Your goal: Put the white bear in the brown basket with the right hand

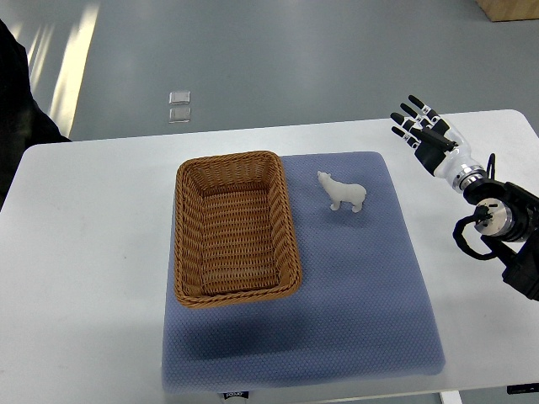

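A small white bear point(342, 193) stands upright on the blue mat point(362, 286), just right of the brown wicker basket point(189, 290). The basket is rectangular and holds nothing. My right hand point(418, 124) is over the white table at the right, beyond the mat's right edge, up and to the right of the bear. Its fingers are spread and hold nothing. It is well apart from the bear. The left arm is out of view.
The white table point(84, 252) carries the mat and basket. A dark shape, perhaps part of a person point(17, 109), shows at the left edge. Two small clear squares point(179, 105) lie on the grey floor beyond the table.
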`<state>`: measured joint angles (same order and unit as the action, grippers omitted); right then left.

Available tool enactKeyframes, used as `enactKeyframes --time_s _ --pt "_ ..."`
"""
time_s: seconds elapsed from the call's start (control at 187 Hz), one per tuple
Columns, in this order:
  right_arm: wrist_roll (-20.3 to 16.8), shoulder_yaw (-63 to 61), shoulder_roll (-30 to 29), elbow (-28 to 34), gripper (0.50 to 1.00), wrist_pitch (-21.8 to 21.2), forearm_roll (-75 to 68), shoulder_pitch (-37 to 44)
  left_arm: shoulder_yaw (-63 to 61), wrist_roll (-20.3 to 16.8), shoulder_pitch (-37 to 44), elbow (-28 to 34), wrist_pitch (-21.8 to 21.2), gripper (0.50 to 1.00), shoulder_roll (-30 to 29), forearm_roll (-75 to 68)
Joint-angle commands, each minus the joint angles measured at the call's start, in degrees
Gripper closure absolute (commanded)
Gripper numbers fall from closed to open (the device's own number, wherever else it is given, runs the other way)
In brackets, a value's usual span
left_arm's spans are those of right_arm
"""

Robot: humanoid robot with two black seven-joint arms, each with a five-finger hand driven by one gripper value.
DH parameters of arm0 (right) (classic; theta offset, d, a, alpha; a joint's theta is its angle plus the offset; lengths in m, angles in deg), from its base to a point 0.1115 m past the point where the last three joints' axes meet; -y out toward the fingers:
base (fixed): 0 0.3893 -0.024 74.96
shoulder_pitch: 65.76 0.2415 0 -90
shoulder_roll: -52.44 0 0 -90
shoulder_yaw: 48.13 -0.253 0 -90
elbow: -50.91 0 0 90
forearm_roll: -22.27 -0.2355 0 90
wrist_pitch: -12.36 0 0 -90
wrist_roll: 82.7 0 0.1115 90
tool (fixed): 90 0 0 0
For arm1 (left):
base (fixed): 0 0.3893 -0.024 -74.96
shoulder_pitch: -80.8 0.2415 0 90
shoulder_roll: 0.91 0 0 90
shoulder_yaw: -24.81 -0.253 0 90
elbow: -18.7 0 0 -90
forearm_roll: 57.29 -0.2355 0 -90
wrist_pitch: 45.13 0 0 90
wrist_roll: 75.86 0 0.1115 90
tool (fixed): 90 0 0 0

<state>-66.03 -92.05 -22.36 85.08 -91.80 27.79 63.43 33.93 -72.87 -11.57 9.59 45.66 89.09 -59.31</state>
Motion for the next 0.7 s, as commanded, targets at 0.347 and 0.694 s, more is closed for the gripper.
enactKeyframes --time_s 0.347,0.694 --pt "0.29 0.06 -0.08 -0.16 0.574 -0.08 0.71 -0.08 0.02 0.0 0.09 0.06 -0.09 0.5 0.0 0.0" --pt "0.29 -0.02 -0.08 -0.16 0.574 0.01 0.71 -0.08 0.11 0.09 0.09 0.14 -0.26 0.5 0.0 0.0"
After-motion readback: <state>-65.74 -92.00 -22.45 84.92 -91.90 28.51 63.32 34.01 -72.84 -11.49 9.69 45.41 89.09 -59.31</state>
